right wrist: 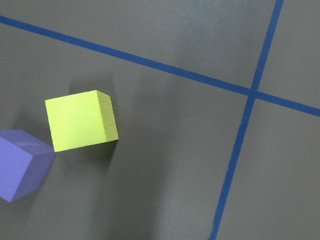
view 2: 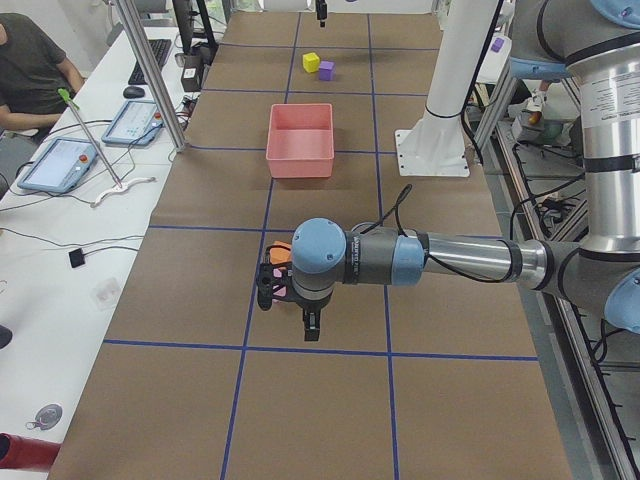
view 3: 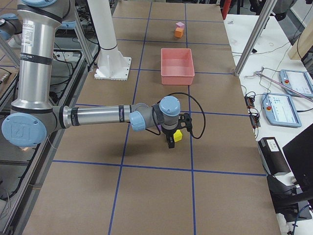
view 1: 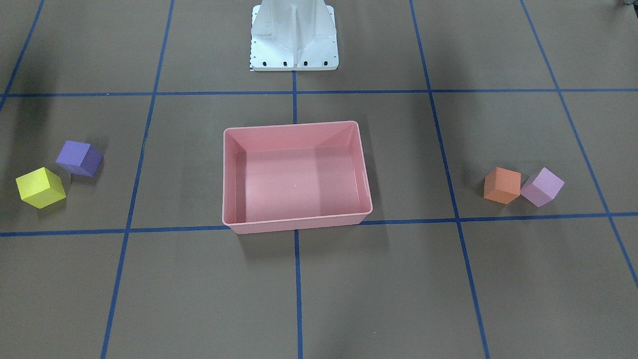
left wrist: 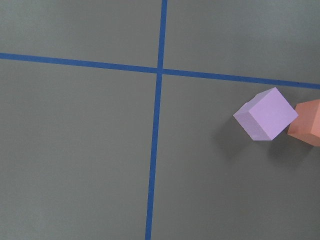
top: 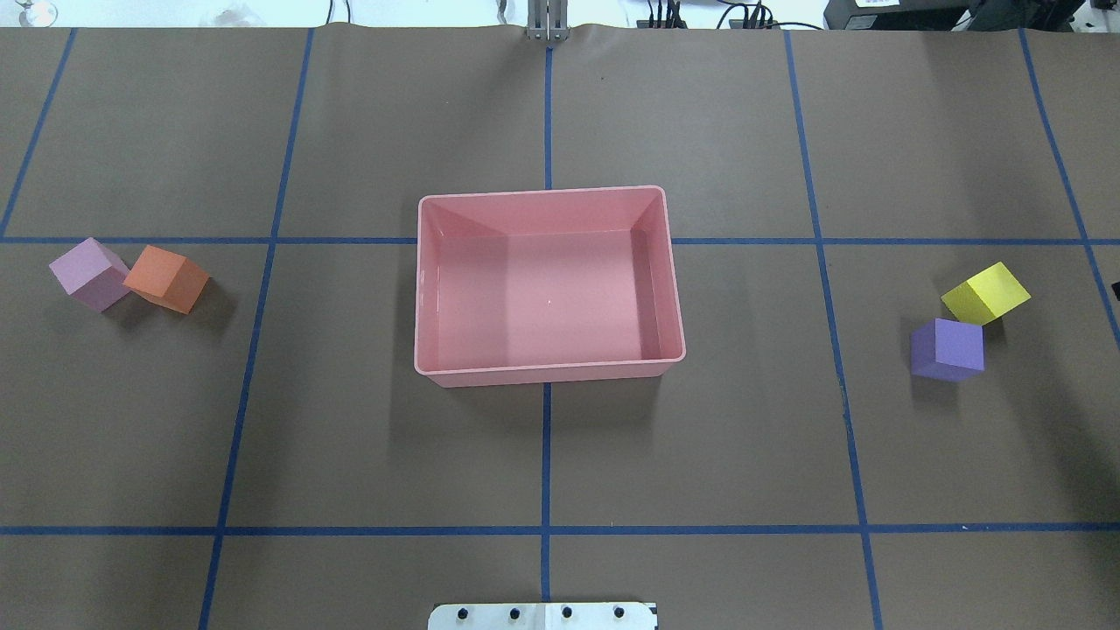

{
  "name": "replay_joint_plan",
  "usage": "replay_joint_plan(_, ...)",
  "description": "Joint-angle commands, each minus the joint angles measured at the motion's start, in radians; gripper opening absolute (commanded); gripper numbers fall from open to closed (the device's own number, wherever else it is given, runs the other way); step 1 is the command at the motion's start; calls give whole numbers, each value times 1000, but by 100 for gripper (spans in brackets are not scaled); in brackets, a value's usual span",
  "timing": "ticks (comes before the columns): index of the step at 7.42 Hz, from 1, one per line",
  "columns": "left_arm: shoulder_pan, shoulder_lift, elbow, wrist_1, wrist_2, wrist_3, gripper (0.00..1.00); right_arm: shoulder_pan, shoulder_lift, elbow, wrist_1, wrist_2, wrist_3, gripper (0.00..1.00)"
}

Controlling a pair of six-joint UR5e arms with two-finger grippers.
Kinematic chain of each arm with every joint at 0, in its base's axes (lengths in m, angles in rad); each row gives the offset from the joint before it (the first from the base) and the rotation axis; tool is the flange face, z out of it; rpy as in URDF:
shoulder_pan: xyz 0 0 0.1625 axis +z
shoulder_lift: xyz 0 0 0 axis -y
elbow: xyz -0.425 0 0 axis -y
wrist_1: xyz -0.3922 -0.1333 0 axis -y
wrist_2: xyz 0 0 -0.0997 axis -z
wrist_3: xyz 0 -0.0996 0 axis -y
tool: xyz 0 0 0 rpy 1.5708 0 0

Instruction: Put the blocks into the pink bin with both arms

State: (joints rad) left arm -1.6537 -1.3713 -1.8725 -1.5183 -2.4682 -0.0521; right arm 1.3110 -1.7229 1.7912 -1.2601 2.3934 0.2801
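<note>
The pink bin [view 1: 296, 225] stands empty at mid-table, also in the overhead view [top: 547, 374]. The orange block [top: 166, 278] and the lilac block [top: 89, 274] touch each other on my left side. The yellow block [top: 985, 293] and the purple block [top: 947, 349] sit close together on my right side. My left gripper [view 2: 300, 310] hangs above the orange and lilac pair; I cannot tell if it is open. My right gripper [view 3: 171, 139] hangs just beside the yellow block [view 3: 178, 135]; I cannot tell if it is open. Neither wrist view shows any fingers.
Brown paper with a blue tape grid covers the table. The white pedestal base [view 1: 294, 37] stands behind the bin. An operator [view 2: 35, 70] sits at a side bench with tablets [view 2: 60, 160] beyond the table's far edge.
</note>
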Motion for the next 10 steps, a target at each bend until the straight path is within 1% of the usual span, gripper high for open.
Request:
replay_joint_plan(1,0,0,1,1,0,0,100,-154,-3,4,192,-8,390,100)
replay_joint_plan(2,0,0,3,1,0,1,100,-239,18,26,196,-55,586,99)
replay_joint_plan(3,0,0,3,1,0,1,100,-330,25,55,197,-151,734,99)
replay_joint_plan(5,0,0,4,0,2,1,100,-389,25,56,197,-197,755,98)
replay_joint_plan(7,0,0,4,1,2,1,100,-395,22,39,194,-203,755,98)
replay_joint_plan(9,0,0,6,1,2,1,100,-420,29,11,191,-241,757,98)
replay_joint_plan(10,0,1,6,1,2,1,100,-423,51,-4,189,-238,757,98)
